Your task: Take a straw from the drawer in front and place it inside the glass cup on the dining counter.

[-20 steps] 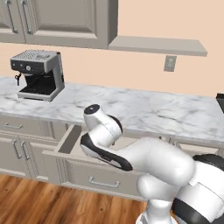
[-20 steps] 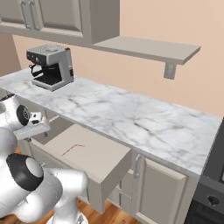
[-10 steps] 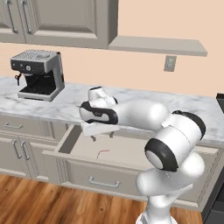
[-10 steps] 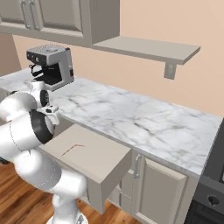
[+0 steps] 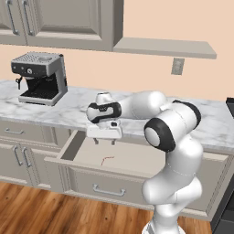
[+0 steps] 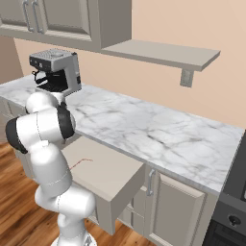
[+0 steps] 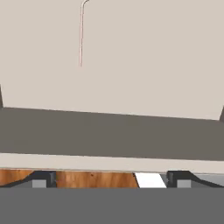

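The drawer (image 5: 82, 179) stands pulled out under the marble worktop, its slim bar handle facing me. On its pale floor lies the thin pinkish-red straw (image 5: 107, 159), bent at one end. My gripper (image 5: 104, 141) hangs open well above the drawer's front part, on the near side of the straw, with nothing between its fingers. In the hand view the straw (image 7: 81, 37) runs up the drawer floor (image 7: 153, 57), well off my gripper (image 7: 110, 180). From the right, the straw (image 6: 79, 163) lies in the drawer (image 6: 122, 199) beside my arm. The glass cup and the dining counter are out of view.
A steel coffee machine (image 5: 40, 77) stands on the worktop (image 5: 64, 109) to the left of the drawer. Wall cabinets and a shelf (image 5: 164, 46) hang above. A dark oven front (image 6: 230, 211) is at the far right. Wooden floor lies below.
My arm has unfolded from low in front of the drawer and swung up over it. The hand now hangs above the drawer's inside. The jaws have stayed open; the straw has not moved.
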